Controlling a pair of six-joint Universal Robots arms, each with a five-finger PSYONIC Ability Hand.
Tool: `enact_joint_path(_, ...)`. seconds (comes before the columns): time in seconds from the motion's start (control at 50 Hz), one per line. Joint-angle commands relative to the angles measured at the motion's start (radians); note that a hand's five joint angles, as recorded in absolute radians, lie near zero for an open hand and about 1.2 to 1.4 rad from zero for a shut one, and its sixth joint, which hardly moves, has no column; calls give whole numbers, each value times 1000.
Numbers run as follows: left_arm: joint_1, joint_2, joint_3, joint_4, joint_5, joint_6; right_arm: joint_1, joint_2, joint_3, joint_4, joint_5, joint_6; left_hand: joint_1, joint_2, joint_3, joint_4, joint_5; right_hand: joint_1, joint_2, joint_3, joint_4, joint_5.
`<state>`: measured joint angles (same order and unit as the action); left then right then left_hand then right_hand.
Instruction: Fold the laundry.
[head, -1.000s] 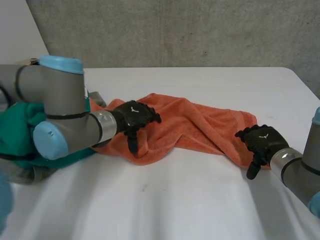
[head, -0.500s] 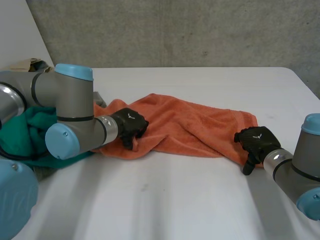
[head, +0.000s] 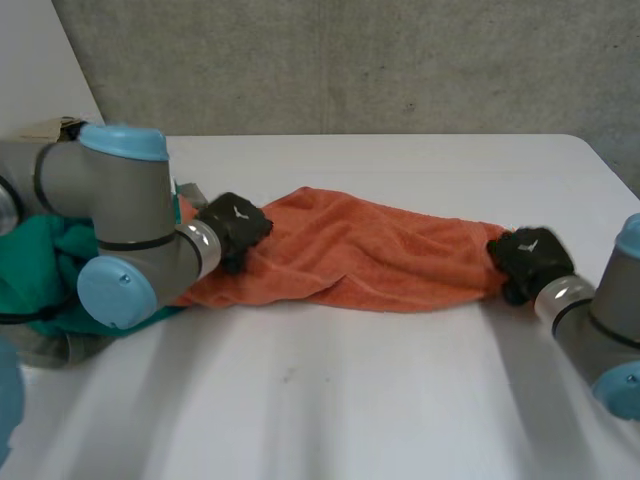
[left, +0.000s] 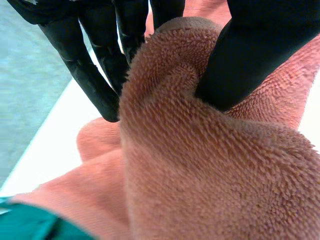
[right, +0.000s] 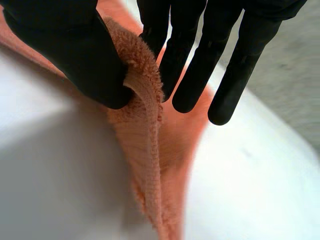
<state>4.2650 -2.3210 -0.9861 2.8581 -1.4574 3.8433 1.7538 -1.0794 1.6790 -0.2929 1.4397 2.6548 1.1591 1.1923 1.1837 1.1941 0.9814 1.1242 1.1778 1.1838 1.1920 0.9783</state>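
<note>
The left robot hand (head: 235, 225) and right robot hand (head: 528, 262) are each pinching one end of the orange towel (head: 370, 255) lying bunched lengthwise across the counter (head: 400, 400), apparently stretching it out for spreading, so the next move is calling for an even outward pull before any fold

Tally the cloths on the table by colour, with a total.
orange towel: 1
green cloth: 1
grey piece under the green, seemingly cloth: 1
Total: 3
</note>
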Motion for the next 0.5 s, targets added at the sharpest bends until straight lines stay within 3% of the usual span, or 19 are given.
enact_joint_path(0.02,9,217,-127,102,-101,-82,-78,-163,-63,14,7,17,237,204,213,202,240,272,218,213,204,243)
enact_joint_path(0.2,75,518,-289,213,-101,-246,-186,-378,-312,380,-45,24,237,204,213,202,240,272,218,213,204,243)
enact_joint_path(0.3,130,598,-333,182,-84,-310,-244,-393,-507,646,-74,8,237,204,213,202,240,272,218,213,204,243)
enact_joint_path(0.38,138,514,-332,100,-34,-306,-220,-271,-626,858,-127,-82,237,204,213,202,240,272,218,213,204,243)
enact_joint_path(0.5,128,298,-212,109,-27,-297,-157,-96,-711,905,-93,-208,237,204,213,202,240,272,218,213,204,243)
